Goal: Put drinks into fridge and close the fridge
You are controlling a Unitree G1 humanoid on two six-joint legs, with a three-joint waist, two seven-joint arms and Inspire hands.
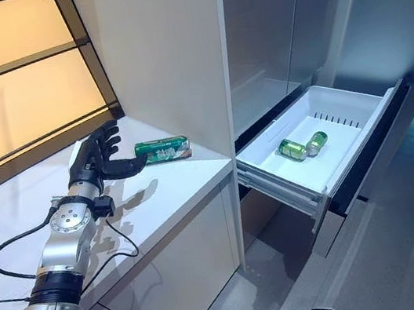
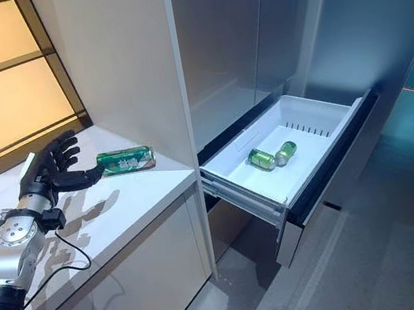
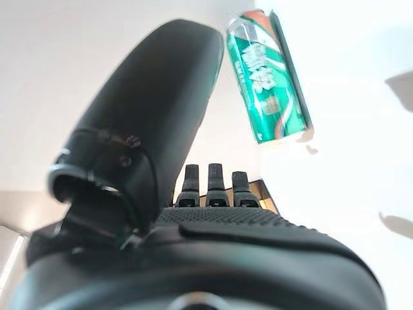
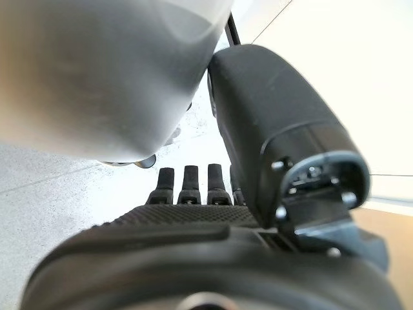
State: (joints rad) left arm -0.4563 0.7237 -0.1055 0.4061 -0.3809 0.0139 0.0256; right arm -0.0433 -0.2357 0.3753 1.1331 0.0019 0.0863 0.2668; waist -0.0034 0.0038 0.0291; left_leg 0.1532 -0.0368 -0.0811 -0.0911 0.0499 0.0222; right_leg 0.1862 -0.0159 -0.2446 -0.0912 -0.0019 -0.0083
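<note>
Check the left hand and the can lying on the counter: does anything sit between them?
Nothing visible does. The left hand is open beside the green can, thumb reaching toward it, with only bare white counter between. The can lies on its side, not yet grasped.

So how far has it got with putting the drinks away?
Two green cans already lie in the open fridge drawer. A third can lies on its side on the counter, and the left hand is open beside it, thumb near it, not gripping. Left to do: load that can and push the drawer shut.
</note>
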